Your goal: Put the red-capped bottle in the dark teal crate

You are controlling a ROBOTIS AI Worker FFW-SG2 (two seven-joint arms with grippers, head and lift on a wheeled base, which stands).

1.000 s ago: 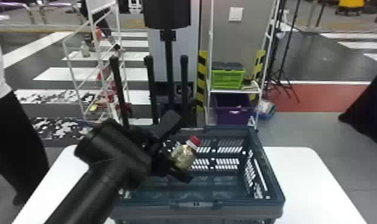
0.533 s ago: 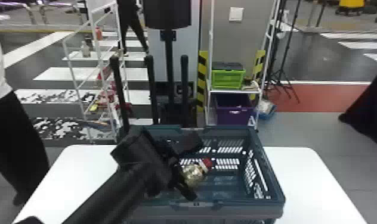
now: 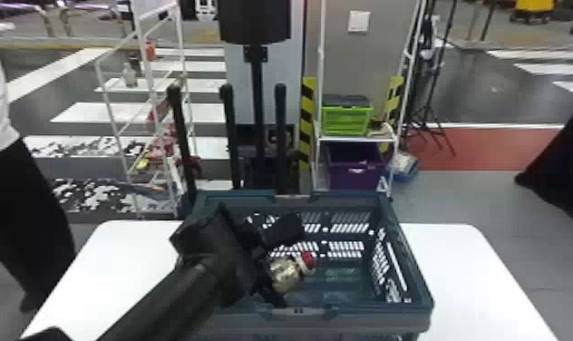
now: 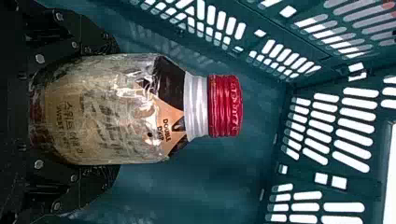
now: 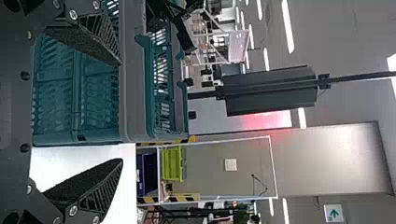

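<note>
2 pincers here: left pincer (image 3: 289, 265) snug round the red-capped bottle (image 3: 286, 275) down inside the dark teal crate (image 3: 367, 319), right pincer (image 5: 121, 112) wide open, empty.

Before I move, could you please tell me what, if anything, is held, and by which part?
The left gripper holds the bottle by its body, cap free; the right gripper is empty.

Downward head view, 2 closer wrist views, shared crate (image 3: 371, 317)
</note>
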